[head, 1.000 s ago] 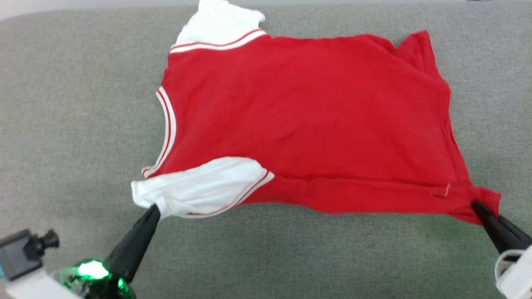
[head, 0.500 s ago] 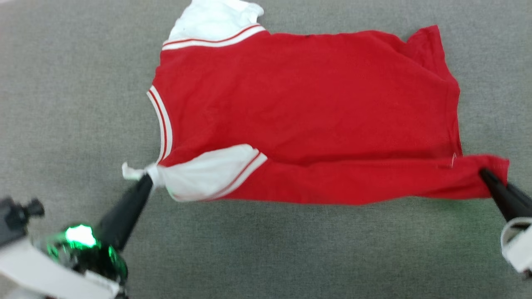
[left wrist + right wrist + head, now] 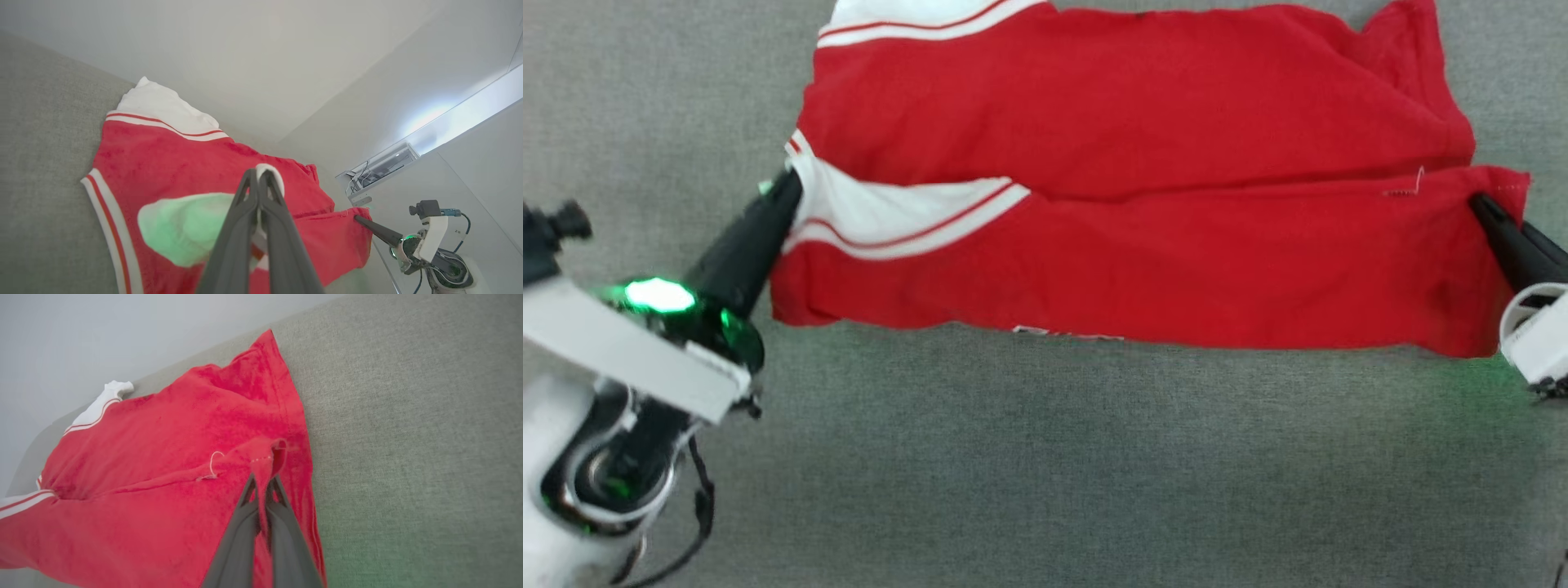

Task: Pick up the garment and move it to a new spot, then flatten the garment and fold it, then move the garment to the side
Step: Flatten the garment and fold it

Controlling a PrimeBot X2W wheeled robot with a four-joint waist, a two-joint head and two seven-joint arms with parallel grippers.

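The garment (image 3: 1143, 139), a red shirt with white sleeves and striped trim, lies on the grey cushion with its near edge lifted and carried over the body. My left gripper (image 3: 788, 184) is shut on the near white sleeve (image 3: 890, 216) at the garment's left end. My right gripper (image 3: 1480, 204) is shut on the red hem corner at the right end. In the left wrist view the fingers (image 3: 261, 216) pinch white fabric above the garment (image 3: 163, 163). In the right wrist view the fingers (image 3: 263, 514) clamp a red fold of the garment (image 3: 163, 449).
The grey cushion (image 3: 1045, 474) stretches wide in front of the shirt and to both sides. A pale wall (image 3: 265, 61) rises behind the cushion's far edge. The far white sleeve (image 3: 102, 402) lies by that edge.
Both grippers have carried the garment's near edge away from me, over the body, so a folded layer now lies across the shirt. The head view has also shifted.
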